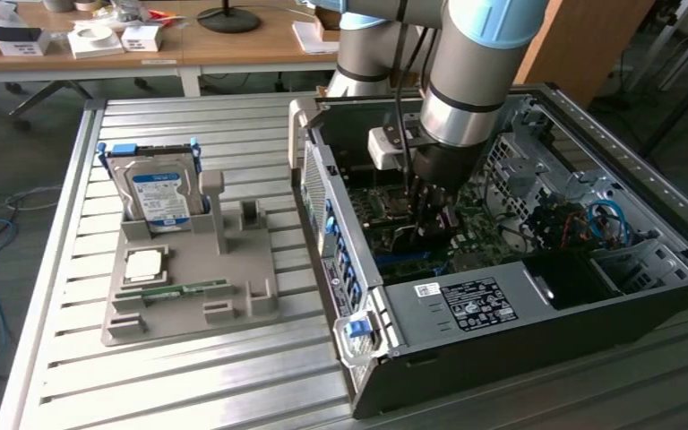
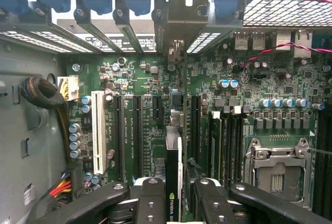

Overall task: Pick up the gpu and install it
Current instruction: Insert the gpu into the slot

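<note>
Arm in the exterior view reaches down into the open computer case on the slatted counter, while the grey holder tray at the case's nine o'clock carries the hard drive and memory stick. Wrist view: the jaws stand partly open, clamped on the gpu, a thin black card held on edge above the green motherboard, running toward the twelve o'clock rear bracket slots.

gpu: black | motherboard: green | hard drive: silver, blue label
</note>
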Robot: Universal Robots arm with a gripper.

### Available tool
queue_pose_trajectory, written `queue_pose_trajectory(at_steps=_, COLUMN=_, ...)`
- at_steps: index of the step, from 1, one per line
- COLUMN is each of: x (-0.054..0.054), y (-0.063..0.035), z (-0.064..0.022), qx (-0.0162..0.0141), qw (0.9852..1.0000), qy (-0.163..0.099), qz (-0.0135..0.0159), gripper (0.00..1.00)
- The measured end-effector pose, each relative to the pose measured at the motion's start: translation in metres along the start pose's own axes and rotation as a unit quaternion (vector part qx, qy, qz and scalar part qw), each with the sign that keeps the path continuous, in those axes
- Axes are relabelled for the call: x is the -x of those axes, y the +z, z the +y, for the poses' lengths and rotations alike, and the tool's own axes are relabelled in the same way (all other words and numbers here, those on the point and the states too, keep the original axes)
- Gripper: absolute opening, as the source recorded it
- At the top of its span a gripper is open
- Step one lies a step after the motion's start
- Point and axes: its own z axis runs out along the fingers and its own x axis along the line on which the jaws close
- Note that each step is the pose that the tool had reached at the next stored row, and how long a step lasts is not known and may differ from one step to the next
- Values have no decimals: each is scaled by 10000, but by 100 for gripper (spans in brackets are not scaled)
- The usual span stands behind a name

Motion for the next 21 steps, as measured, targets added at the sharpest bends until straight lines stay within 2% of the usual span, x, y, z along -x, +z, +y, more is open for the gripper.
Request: queue_pose_trajectory(at_steps=21, x=0, y=23, z=1, qx=0, qw=10000, qy=-9, qz=0, gripper=26)
